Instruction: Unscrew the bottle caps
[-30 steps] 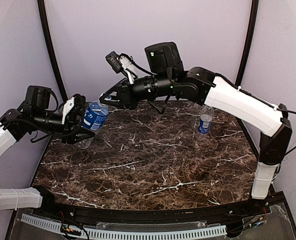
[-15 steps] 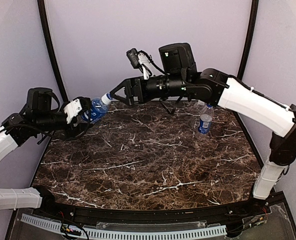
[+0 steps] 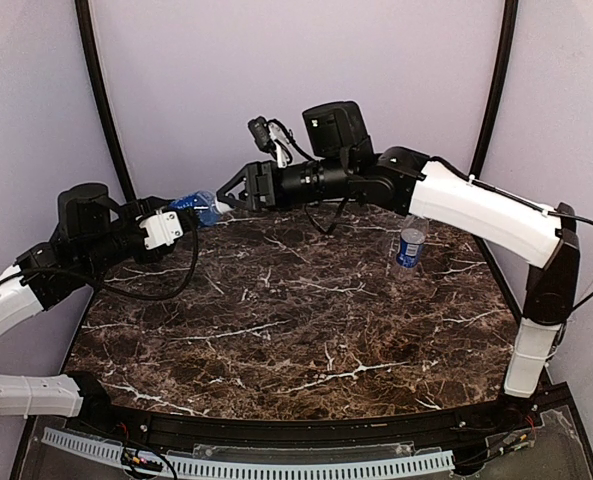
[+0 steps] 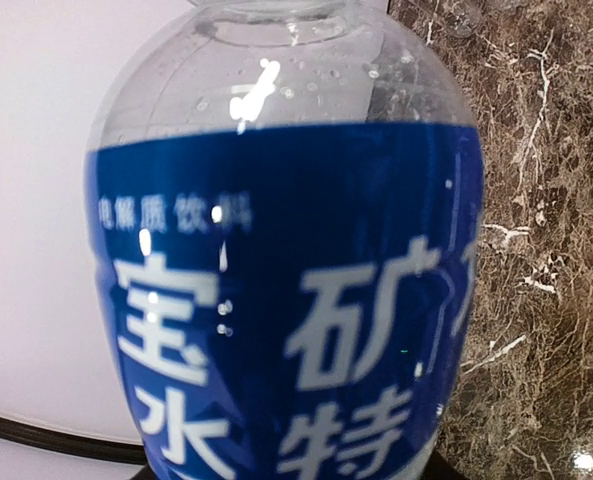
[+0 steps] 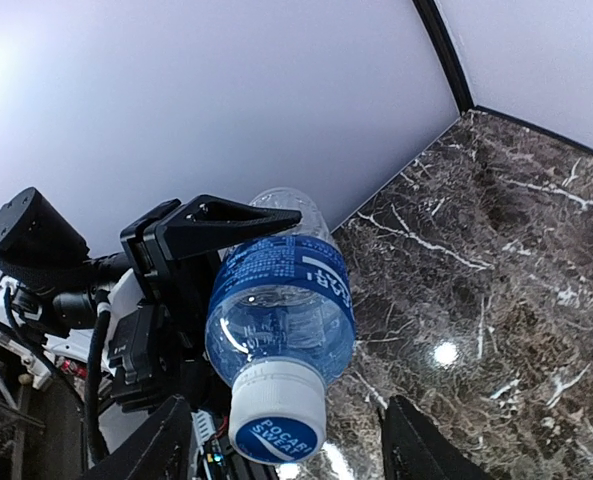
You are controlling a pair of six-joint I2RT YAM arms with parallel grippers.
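Note:
My left gripper (image 3: pixel 179 214) is shut on a clear bottle with a blue label (image 3: pixel 194 203), holding it nearly level above the table's far left corner. The label (image 4: pixel 286 320) fills the left wrist view and hides the fingers. The bottle's cap (image 5: pixel 276 425), white with a blue top, points at my right gripper (image 5: pixel 288 402). That gripper is open, with one finger on each side of the cap and not touching it. One black finger (image 5: pixel 226 218) of the left gripper lies across the bottle (image 5: pixel 281 300). The top view shows the right gripper (image 3: pixel 232 195) just right of the cap (image 3: pixel 219 210).
A second blue-labelled bottle (image 3: pixel 410 246) stands on the marble table (image 3: pixel 296 320) at the back right, under my right arm, its top behind the arm. A faint clear bottle (image 3: pixel 395 237) seems to stand beside it. Black frame posts (image 3: pixel 101 100) rise at the back corners.
My right gripper let go of the cap, opened and pulled back a little, then narrowed around it. The left arm raised the bottle and turned it more level.

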